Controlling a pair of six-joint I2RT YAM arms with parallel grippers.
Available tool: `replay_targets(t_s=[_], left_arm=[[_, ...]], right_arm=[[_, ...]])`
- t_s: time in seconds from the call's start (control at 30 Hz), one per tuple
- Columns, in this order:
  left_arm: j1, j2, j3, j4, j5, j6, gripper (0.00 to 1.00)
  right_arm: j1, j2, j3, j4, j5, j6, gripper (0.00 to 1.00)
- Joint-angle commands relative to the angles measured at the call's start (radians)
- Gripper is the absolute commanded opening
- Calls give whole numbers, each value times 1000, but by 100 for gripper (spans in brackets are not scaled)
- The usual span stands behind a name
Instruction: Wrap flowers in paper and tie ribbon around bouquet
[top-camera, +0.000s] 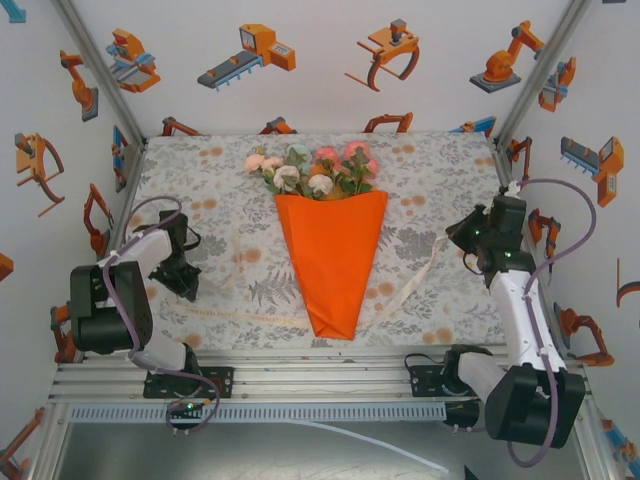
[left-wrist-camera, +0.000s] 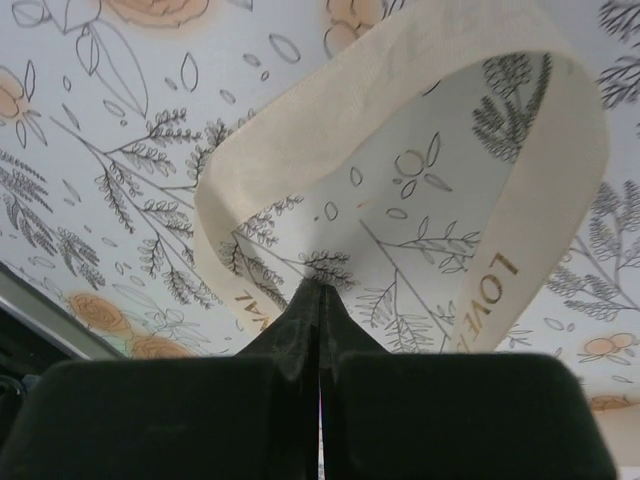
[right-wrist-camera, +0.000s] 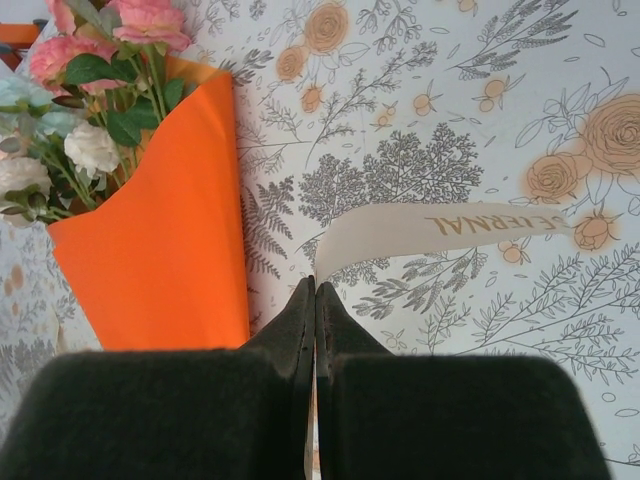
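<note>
Orange paper cone bouquet (top-camera: 332, 265), holding pink, peach and white roses (top-camera: 312, 170), lies in the middle of the patterned table (top-camera: 440, 170), blooms at the far end. A long cream lettered ribbon (top-camera: 410, 290) crosses at its pointed tip. The left claw (left-wrist-camera: 320, 292) is shut and empty inside a looped stretch of it; the right claw (right-wrist-camera: 314, 290) pinches the other end.

Ribbon (top-camera: 410, 287) midsection hidden at bouquet (top-camera: 330, 250) tip; lettering partly cut off.
</note>
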Motion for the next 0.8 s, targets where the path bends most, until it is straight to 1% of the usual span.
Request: replay_targets(t_s=[0.0, 0.07, 0.1, 0.13, 0.17, 0.23, 0.33, 0.43, 0.47, 0.53, 0.6, 0.73, 0.77], left_arm=[[15, -41, 54, 9, -40, 41, 0], [30, -78, 88, -36, -108, 62, 0], [42, -91, 99, -47, -138, 75, 6], [63, -103, 109, -46, -155, 96, 18], [97, -107, 115, -38, -147, 123, 28], [166, -105, 121, 8, -71, 211, 39], [267, -76, 135, 36, 79, 302, 47], [296, -32, 150, 63, 146, 388, 47], [296, -20, 144, 95, 173, 422, 50], [294, -2, 134, 138, 173, 466, 55], [292, 16, 125, 179, 201, 508, 58], [240, 29, 107, 218, 169, 582, 57], [227, 38, 109, 217, 154, 594, 56]], right_arm=[[-14, 11, 19, 17, 9, 20, 0], [-15, 9, 23, 17, -1, 20, 0], [-15, 6, 21, 19, -7, 21, 0], [-14, 2, 14, 24, -18, 25, 0], [-15, -5, 3, 33, -27, 31, 0], [-14, -25, -19, 47, -38, 45, 0], [-14, -61, -39, 54, -57, 48, 0], [-14, -100, -49, 59, -80, 58, 0], [-14, -109, -53, 63, -88, 60, 0], [-14, -119, -58, 72, -108, 62, 0], [-15, -119, -58, 73, -123, 59, 0], [-14, -114, -56, 75, -141, 61, 0], [-15, -112, -57, 79, -145, 62, 0]])
